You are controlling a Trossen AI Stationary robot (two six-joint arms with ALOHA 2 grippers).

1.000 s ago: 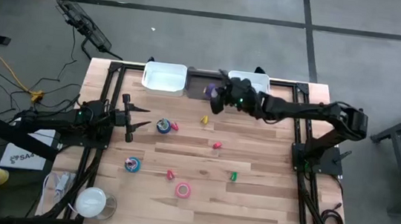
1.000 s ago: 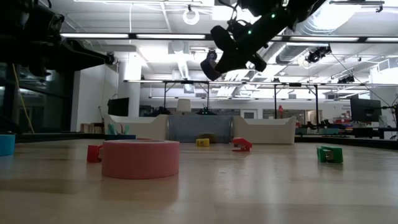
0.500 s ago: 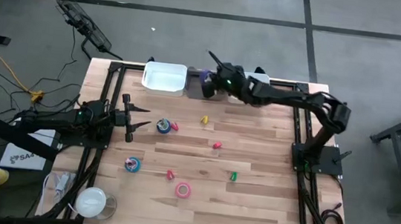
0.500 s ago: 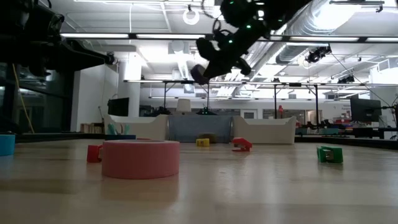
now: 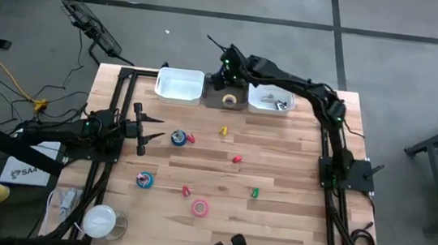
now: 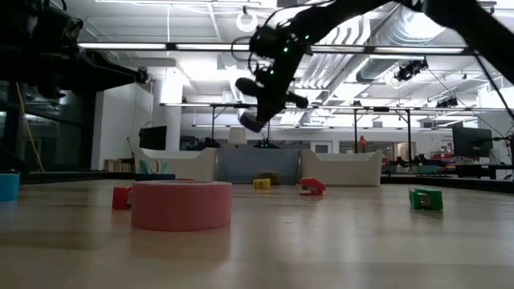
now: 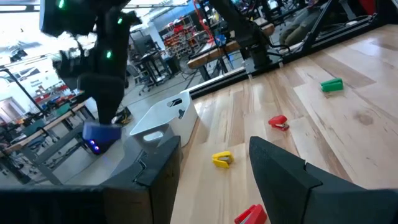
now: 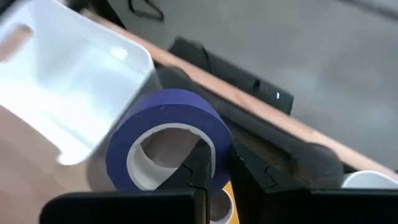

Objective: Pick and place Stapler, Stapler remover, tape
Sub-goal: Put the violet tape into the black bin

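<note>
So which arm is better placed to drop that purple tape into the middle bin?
Right: its pincer grips the purple tape above the middle bin. The left pincer waits at the table's left edge.

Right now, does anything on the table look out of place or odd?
Nothing looks spilled or damaged. Small tape rolls and coloured pieces lie scattered loose on the table. The right gripper holds a purple tape roll above the grey middle bin, where a tan roll already sits. The left gripper waits open.
</note>
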